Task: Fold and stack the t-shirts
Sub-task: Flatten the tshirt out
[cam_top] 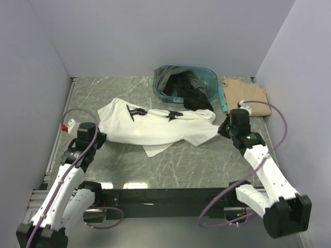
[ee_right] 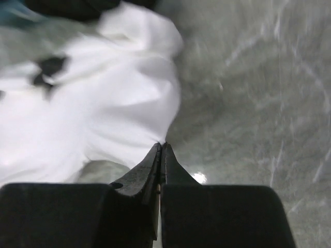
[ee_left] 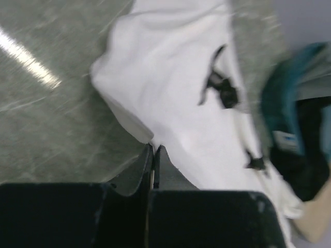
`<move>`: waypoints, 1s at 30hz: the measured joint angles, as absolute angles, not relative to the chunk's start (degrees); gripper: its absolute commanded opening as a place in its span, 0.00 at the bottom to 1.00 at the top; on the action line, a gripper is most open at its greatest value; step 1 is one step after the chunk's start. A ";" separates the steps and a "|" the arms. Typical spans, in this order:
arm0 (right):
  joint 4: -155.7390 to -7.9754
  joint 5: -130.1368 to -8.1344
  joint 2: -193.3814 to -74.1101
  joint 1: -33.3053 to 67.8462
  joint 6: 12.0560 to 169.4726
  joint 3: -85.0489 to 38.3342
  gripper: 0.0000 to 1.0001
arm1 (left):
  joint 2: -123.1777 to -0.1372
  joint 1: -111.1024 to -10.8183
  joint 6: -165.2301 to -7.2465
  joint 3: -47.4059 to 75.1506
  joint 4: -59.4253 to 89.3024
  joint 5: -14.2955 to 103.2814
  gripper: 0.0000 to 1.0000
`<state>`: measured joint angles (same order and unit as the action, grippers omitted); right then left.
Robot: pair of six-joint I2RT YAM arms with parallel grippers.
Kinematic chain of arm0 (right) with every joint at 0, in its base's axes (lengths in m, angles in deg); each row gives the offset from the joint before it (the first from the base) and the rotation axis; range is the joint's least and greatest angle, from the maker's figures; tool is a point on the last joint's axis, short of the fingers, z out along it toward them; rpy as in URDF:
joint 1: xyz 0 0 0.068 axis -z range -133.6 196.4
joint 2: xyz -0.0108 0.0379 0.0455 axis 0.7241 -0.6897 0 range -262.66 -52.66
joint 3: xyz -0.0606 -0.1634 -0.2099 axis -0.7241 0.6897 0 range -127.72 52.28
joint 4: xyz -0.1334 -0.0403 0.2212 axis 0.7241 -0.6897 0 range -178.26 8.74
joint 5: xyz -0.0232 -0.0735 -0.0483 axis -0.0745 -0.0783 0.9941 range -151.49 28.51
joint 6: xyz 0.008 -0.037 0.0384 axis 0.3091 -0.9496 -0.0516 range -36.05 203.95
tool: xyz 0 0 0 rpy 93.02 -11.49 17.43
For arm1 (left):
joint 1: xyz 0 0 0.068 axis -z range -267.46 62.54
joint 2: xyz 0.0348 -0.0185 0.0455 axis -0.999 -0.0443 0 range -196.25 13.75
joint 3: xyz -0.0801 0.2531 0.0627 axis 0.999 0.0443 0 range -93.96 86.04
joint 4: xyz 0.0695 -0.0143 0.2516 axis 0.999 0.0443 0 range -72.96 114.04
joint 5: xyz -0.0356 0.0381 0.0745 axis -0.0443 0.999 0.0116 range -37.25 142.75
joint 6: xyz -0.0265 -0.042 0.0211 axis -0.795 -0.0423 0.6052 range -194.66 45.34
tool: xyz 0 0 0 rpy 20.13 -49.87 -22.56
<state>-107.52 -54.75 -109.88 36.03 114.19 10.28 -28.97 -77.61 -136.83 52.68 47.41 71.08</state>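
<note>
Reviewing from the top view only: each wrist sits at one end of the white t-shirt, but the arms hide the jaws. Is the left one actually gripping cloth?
Observer: Yes. The left wrist view shows the left gripper with its jaws pressed together on the near edge of the white t-shirt.
Operator: And the right?
Observer: In the right wrist view, the right gripper has its jaws shut too, pinching the shirt's edge at the tips.
Operator: Anything else caught there?
Observer: Only white cloth meets the tips. To their right is the marbled table.
</note>
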 measured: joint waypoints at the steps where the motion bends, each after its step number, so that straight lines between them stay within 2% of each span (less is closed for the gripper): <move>1: -107.81 -54.69 -107.71 36.03 114.04 9.12 0.00 | -27.29 -77.61 -136.83 51.02 47.61 71.06 0.01; 6: -109.45 -52.37 -100.02 36.03 112.96 -1.13 0.00 | -21.39 -77.61 -136.72 41.92 47.81 71.69 0.01; 12: -111.96 -48.37 -96.32 36.03 111.83 -14.94 0.00 | -19.07 -77.61 -135.32 29.75 48.16 73.64 0.01; 30: -117.60 -54.62 -99.82 36.03 103.74 -57.57 0.00 | -19.48 -77.57 -127.24 -1.70 48.44 71.85 0.01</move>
<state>-117.60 -54.62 -99.82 36.03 103.74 -57.57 -19.48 -77.57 -127.24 -1.70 48.44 71.85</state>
